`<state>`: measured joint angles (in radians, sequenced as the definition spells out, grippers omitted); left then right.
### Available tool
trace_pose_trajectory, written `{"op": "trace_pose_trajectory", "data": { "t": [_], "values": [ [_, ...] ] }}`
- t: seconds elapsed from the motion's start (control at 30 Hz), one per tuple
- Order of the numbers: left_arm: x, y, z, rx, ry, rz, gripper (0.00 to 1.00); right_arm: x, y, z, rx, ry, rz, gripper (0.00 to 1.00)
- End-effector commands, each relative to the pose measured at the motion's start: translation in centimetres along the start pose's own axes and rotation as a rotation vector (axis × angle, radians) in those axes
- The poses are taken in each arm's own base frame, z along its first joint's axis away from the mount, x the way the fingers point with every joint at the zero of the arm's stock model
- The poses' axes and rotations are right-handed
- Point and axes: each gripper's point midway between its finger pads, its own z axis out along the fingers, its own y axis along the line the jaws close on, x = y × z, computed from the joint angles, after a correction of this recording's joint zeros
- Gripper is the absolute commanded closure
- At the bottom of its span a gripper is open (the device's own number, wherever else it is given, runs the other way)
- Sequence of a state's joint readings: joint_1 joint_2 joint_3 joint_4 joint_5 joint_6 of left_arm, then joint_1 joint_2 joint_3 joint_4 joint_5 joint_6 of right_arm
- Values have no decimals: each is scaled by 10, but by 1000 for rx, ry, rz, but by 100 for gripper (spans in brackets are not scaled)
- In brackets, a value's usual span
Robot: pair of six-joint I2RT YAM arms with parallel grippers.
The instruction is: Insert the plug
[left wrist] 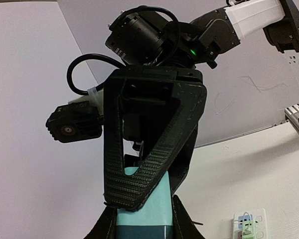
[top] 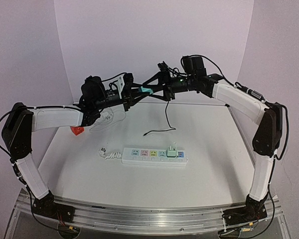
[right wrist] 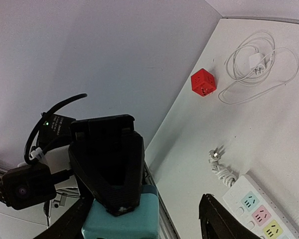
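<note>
High above the white table, the smooth, boxy teal plug is clamped in the left gripper, while the right gripper stands spread around it, jaws apart. Only the overhead view shows the whole white power strip, pastel-socketed, below. The left wrist view reveals ribbed tread on the right finger.

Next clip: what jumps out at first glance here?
Both arms are raised and meet in mid-air above the back of the table, where the left gripper is clamped on a teal plug and the right gripper stands open around it. Below, near the table's middle, lies a white power strip with pastel sockets, a pale green adapter already seated near its right end.
</note>
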<state>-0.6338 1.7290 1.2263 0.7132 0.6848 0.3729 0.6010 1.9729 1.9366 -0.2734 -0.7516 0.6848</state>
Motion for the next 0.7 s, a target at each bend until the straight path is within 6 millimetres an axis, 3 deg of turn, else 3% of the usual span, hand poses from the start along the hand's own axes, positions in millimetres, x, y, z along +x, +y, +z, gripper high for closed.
{"op": "trace_pose_trajectory", "data": {
  "t": [0.0,0.43,0.53,0.6,0.67],
  "values": [
    [-42,10,-2,1,-78,85,100,5,33,-20,-39,17,-69,32],
    [-41,11,0,0,-71,96,100,15,36,-11,-74,75,-41,48],
    [-40,11,0,-3,-69,101,100,18,37,-8,-87,92,-39,60],
    [-40,12,0,-11,-69,105,100,20,40,-7,-101,104,-40,72],
    [-40,13,0,-17,-67,110,100,21,42,-8,-108,108,-42,90]
  ]
}}
